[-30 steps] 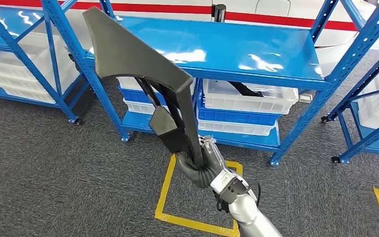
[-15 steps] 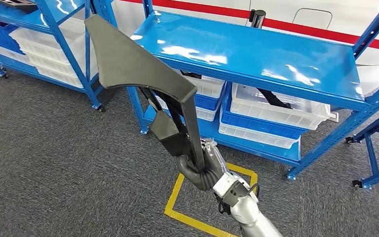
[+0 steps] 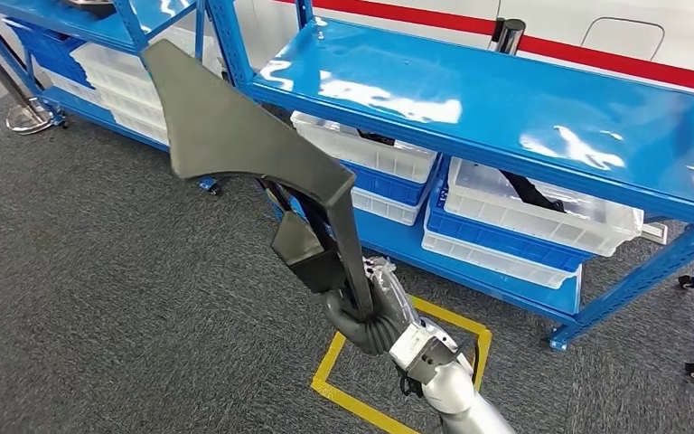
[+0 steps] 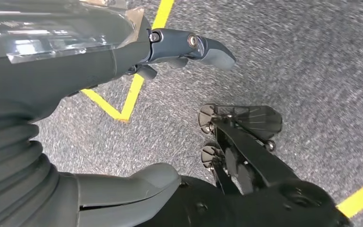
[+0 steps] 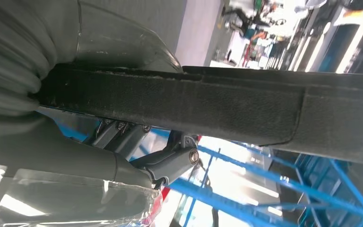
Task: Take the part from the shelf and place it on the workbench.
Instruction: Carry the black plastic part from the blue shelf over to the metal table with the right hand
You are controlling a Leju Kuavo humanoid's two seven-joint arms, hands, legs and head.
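Right now the biggest thing before me is the blue shelf (image 3: 506, 117), running across the far side of the scene with white bins (image 3: 542, 212) on its lower level, above grey carpet (image 3: 99, 298) marked with yellow tape (image 3: 343, 357). Nearer, the dark part (image 3: 235, 136) stands up from my right hand (image 3: 375, 312), its broad flared end high and to the left, its narrow stem gripped tight in my fingers; the right wrist view shows that stem lying across my palm. It is off the shelf, and no desk is in sight yet. My left hand (image 4: 123, 52) hangs over the carpet holding nothing, its fingers loosely spread. The risk, I judge, is leverage: the heavy end sits far above my grip, so a quick turn could twist the stem loose, or swing the flared end into a shelf post (image 3: 230, 41) at the far left.
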